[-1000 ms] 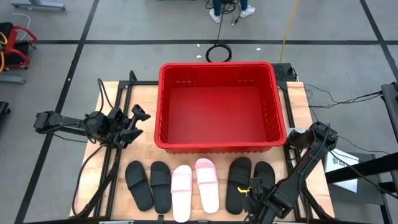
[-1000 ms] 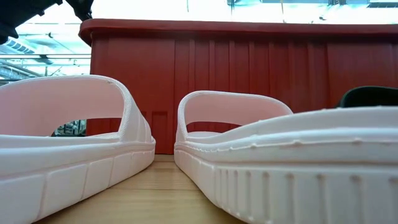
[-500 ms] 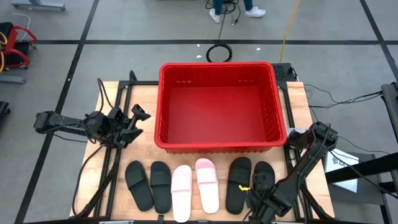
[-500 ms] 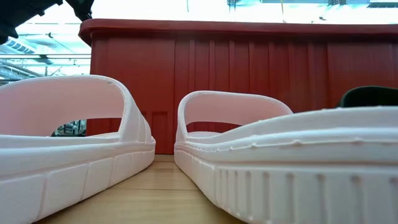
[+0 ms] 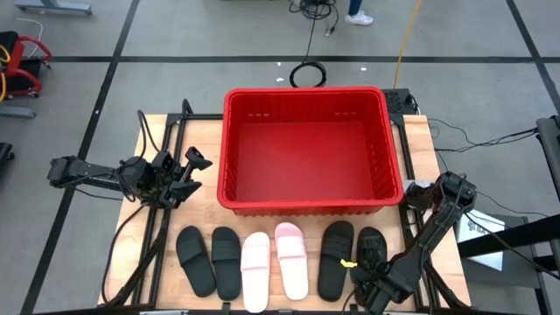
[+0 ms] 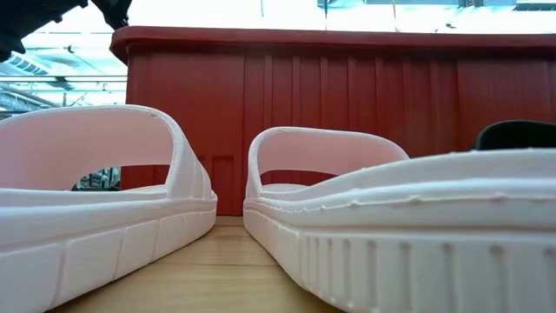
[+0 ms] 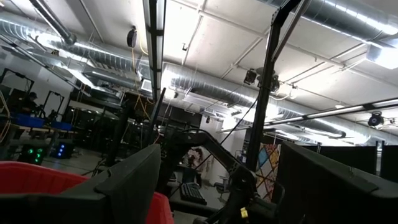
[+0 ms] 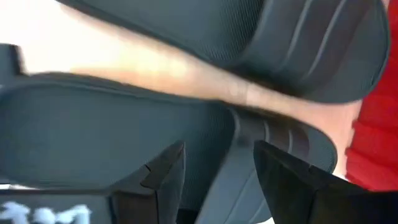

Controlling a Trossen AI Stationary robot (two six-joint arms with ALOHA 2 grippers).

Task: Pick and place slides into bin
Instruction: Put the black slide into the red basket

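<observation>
Six slides lie in a row on their soles along the table's near edge: two black (image 5: 194, 260) (image 5: 227, 261), two pale pink (image 5: 255, 269) (image 5: 291, 260), two black (image 5: 335, 259) (image 5: 373, 249). The red bin (image 5: 306, 206) stands behind them. The low view shows the pink slides (image 6: 95, 200) (image 6: 347, 200) in front of the bin's wall (image 6: 347, 96). My right gripper (image 5: 359, 278) is open, close above the near end of the rightmost black slide (image 8: 93, 130). I cannot tell whether it touches the slide. My left gripper (image 5: 191, 172) waits open, left of the bin.
Bare wood (image 8: 155, 71) shows between the two right-hand black slides. The bin takes up the table's middle and far part. Cables and frame bars run along the table's left side (image 5: 149, 140). A cable coil (image 5: 307, 74) lies on the floor beyond the table.
My right gripper has drawn a little toward the table's near edge, so more of the rightmost black slide shows. The slides and the bin have stayed where they were.
</observation>
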